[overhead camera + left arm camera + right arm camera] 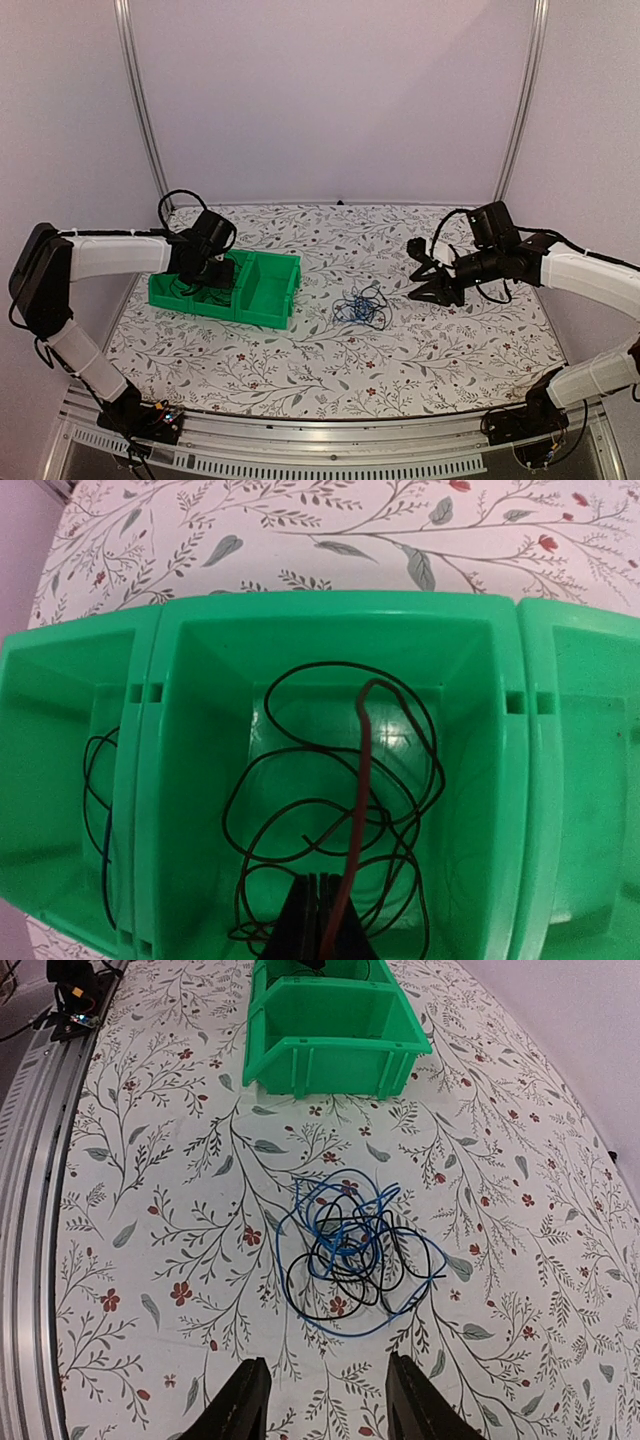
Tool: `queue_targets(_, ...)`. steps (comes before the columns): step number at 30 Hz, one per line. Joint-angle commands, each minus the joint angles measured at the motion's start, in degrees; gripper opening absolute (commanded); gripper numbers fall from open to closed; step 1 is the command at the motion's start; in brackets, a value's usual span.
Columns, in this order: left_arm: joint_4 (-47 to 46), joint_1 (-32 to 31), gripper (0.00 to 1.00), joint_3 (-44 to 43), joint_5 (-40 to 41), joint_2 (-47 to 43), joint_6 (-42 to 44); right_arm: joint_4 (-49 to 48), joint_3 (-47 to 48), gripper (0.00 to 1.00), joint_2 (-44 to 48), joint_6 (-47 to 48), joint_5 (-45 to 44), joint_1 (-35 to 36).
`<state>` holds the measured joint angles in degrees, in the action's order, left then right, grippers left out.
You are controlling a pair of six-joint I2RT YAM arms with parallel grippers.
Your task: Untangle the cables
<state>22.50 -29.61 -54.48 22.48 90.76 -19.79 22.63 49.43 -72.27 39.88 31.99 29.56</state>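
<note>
While left gripper pinches a dark red cable in green bin, right gripper partly open, near blue-black snarl.

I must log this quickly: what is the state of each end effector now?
Left end effector: closed, it seems pinching a dark cable inside the green bin.
Right end effector: open, holding nothing.

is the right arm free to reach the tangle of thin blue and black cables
Probably yes: the open right gripper faces the blue and black cable tangle across bare floral cloth; the green plastic bin stands apart.
</note>
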Motion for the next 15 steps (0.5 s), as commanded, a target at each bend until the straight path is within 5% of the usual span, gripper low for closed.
queue_targets(1,-1.8,0.7,0.00,1.1,-1.9,-0.5,-1.2,0.0,-0.6,0.44,-1.1,0.2,-0.5,-0.1)
queue_targets(6,0.2,0.7,0.09,1.2,-3.3,-3.0,-1.4,0.7,-0.2,0.44,-2.4,0.5,-0.5,-0.1)
queue_targets(11,3.8,0.8,0.36,-0.1,-3.1,-7.9,-1.6,0.9,-0.1,0.44,-2.8,0.6,-0.7,-0.2)
queue_targets(15,8.1,0.7,0.47,-1.9,-2.0,-12.0,-0.5,1.0,0.0,0.44,-3.0,0.6,-0.7,-0.1)
